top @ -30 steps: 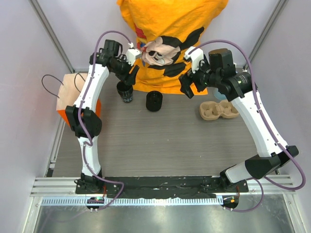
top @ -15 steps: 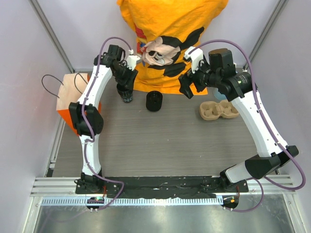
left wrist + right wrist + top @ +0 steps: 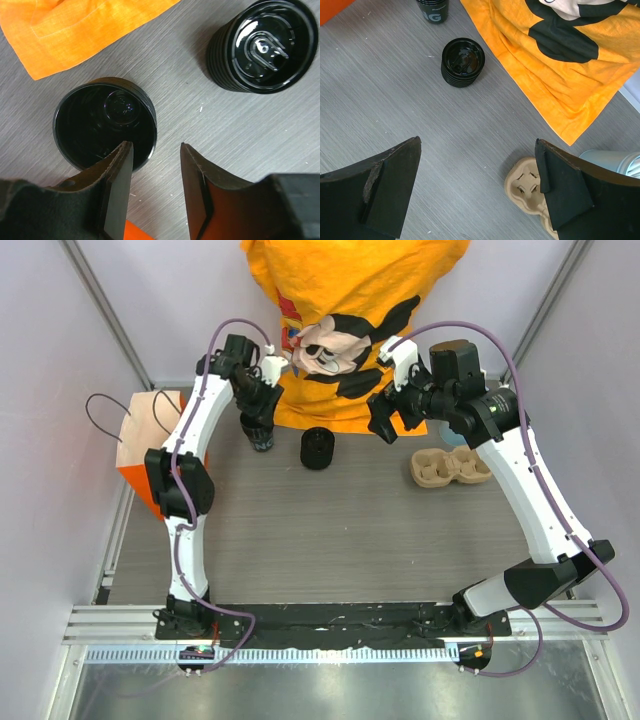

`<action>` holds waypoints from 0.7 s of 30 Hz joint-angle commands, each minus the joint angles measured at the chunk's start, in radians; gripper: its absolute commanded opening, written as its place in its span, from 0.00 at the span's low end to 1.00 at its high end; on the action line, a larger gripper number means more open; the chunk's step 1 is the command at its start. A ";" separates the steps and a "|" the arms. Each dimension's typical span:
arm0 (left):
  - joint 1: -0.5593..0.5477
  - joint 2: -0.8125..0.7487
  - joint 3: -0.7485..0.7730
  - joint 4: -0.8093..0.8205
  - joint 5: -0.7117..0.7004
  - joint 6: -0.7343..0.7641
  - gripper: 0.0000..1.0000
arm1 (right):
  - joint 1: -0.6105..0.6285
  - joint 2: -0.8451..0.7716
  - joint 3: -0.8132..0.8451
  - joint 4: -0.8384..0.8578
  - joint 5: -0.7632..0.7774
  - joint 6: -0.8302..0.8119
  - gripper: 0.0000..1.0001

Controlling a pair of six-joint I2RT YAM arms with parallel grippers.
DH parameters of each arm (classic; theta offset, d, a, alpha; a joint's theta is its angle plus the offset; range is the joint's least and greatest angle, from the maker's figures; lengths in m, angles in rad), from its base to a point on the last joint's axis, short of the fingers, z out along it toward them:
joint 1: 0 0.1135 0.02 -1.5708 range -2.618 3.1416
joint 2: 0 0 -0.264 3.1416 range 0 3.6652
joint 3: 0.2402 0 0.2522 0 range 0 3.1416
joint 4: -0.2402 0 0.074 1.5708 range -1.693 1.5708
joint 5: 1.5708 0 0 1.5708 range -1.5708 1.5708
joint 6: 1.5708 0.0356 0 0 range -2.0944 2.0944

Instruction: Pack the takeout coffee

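Observation:
No lidded black coffee cup shows in any view; the takeout coffee is hidden or out of view. An open, lidless black cup with white print (image 3: 260, 435) stands at the back left, seen from above in the left wrist view (image 3: 95, 125). My left gripper (image 3: 260, 410) is open just above it (image 3: 155, 150), with one finger over the cup's near rim and the other outside it. A short black round stack of lids (image 3: 317, 448) stands to its right (image 3: 262, 45). The orange paper bag (image 3: 140, 440) stands at the far left. My right gripper (image 3: 385, 420) is open and empty, high above the table (image 3: 477, 144).
A tan pulp cup carrier (image 3: 450, 468) lies at the right, below my right gripper (image 3: 530, 187). A light blue, see-through tub stands beside it. An orange shirt with a cartoon mouse (image 3: 350, 300) hangs over the back edge (image 3: 560, 60).
My left gripper has moved a little right and down onto the printed cup. The right arm has not moved.

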 commanded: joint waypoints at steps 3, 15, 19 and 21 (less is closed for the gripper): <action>0.001 0.028 0.000 0.034 -0.020 -0.012 0.47 | -0.004 -0.018 0.005 0.025 -0.020 0.012 1.00; 0.001 0.039 -0.005 0.040 -0.029 -0.008 0.45 | -0.006 -0.023 0.002 0.024 -0.023 0.014 0.99; 0.001 0.047 -0.006 0.038 -0.030 -0.008 0.41 | -0.007 -0.024 0.002 0.024 -0.023 0.015 1.00; 0.001 0.050 -0.003 0.038 -0.034 -0.006 0.41 | -0.006 -0.024 0.002 0.024 -0.024 0.015 1.00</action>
